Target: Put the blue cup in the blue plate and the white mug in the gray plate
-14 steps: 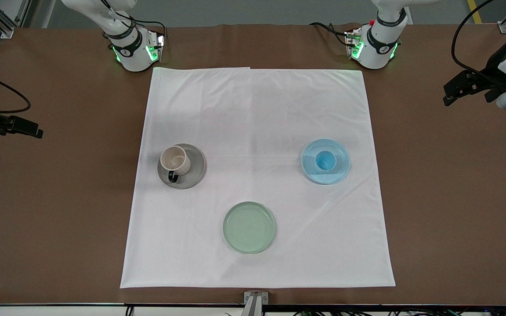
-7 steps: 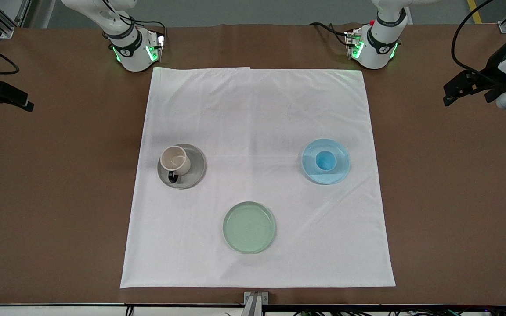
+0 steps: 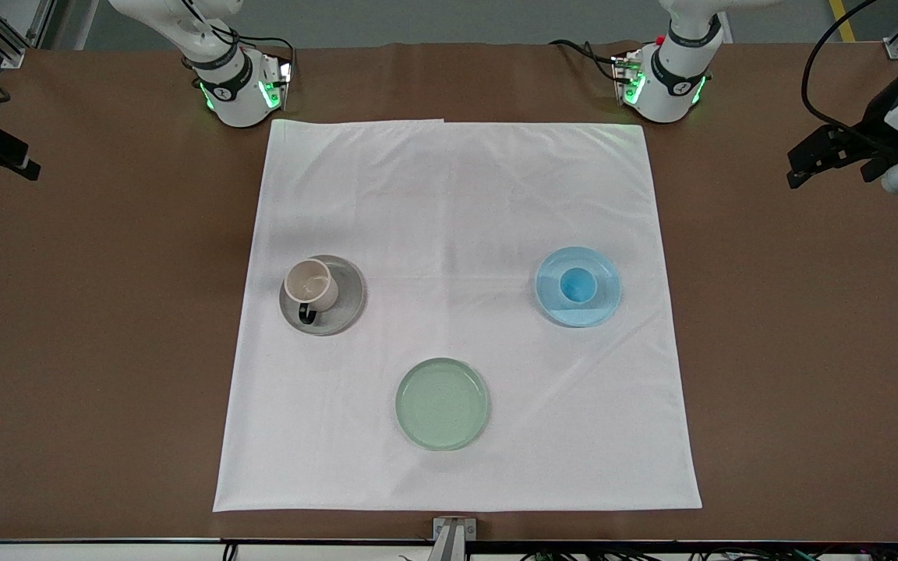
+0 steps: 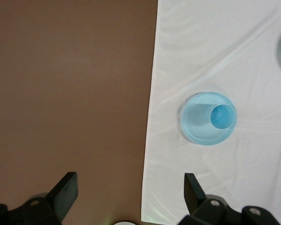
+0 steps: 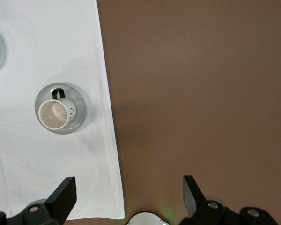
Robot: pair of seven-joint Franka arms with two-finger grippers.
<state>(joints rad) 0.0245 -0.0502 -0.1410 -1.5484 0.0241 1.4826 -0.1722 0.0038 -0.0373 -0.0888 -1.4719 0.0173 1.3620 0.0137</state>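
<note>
The white mug point(image 3: 310, 285) stands upright on the gray plate point(image 3: 346, 305), its black handle toward the front camera. The blue cup point(image 3: 577, 284) stands upright in the blue plate point(image 3: 606, 300). My right gripper point(image 3: 12, 156) is open and empty over the bare brown table at the right arm's end; its wrist view shows the mug point(image 5: 54, 114) on the gray plate point(image 5: 80, 105) well off from my gripper point(image 5: 129, 190). My left gripper point(image 3: 801, 167) is open and empty over bare table at the left arm's end; its wrist view shows the cup point(image 4: 223, 116) in the blue plate point(image 4: 194, 127) away from my gripper point(image 4: 129, 187).
A white cloth point(image 3: 457, 195) covers the middle of the brown table. An empty pale green plate point(image 3: 442, 403) lies on it, nearer to the front camera than both other plates. A small metal bracket point(image 3: 453, 534) sits at the table's near edge.
My right gripper has drawn back over the bare table toward the robots' end, away from the gray plate. The left arm, cups and plates have not moved.
</note>
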